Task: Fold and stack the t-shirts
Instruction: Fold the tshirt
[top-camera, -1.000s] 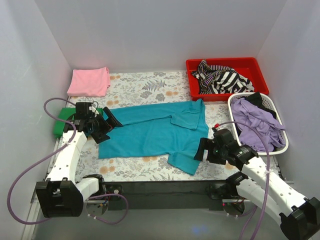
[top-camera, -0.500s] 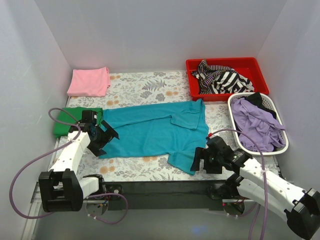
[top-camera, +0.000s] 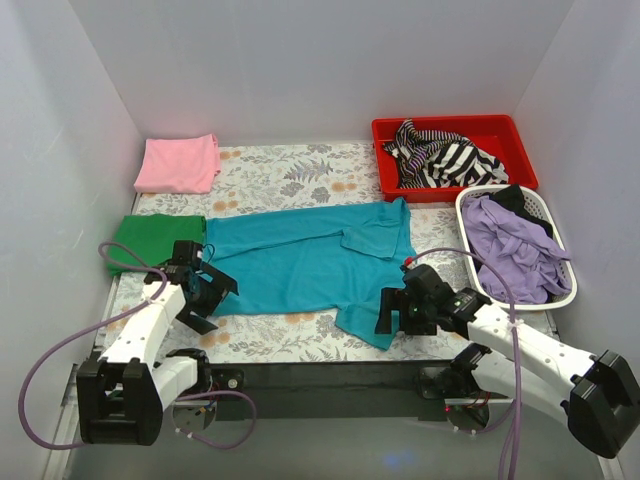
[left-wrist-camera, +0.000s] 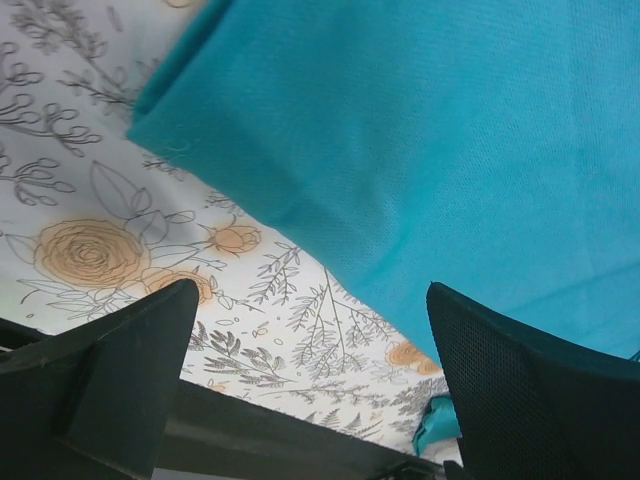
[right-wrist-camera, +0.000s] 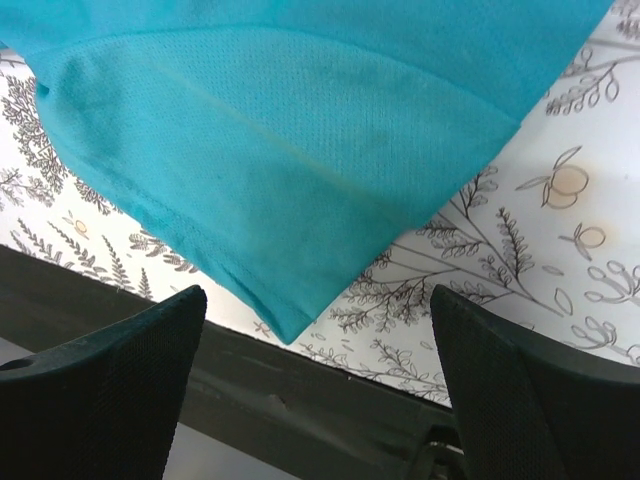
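Item: teal t-shirt (top-camera: 310, 265), spread flat mid-table, long axis running left to right, hem end leftward. We record the left gripper (top-camera: 212, 300) at the near hem corner, jaws apart and empty. The right gripper (top-camera: 388, 308) is at the near sleeve tip, jaws likewise apart (nothing between them). Each arm is nearest its own end of the near edge, so we judge a paired pinch next.

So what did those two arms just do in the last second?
Both pulled back toward the near edge: the left gripper slid along the teal t-shirt's left side to its near corner, the right gripper edged left beside the near sleeve. Both stayed open, holding nothing. The teal t-shirt, green t-shirt and pink t-shirt did not move.
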